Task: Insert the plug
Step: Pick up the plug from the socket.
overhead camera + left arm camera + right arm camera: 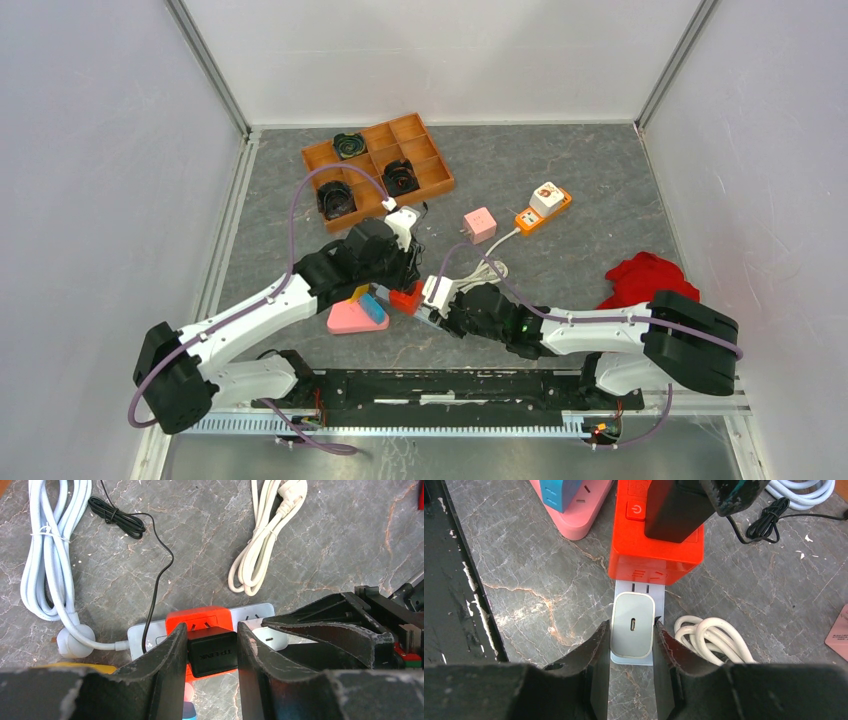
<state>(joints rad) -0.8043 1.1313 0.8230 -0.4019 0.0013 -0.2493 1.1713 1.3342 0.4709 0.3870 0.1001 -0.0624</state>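
Black plug [212,655]: clamped by left hand [212,642], over red socket block [651,560], seating unclear | white charger [633,625]: pinched by right hand [631,632], on white strip [640,588]

Black adapter [212,652]: boxy, TP-LINK printed on its side, upright against the top face of the red socket cube [656,555]. Can't tell if its pins are fully in. The red cube has a power button and sits on the white power strip [136,640]. White charger [633,625], single oval port facing up, stands on the strip just beside the cube.
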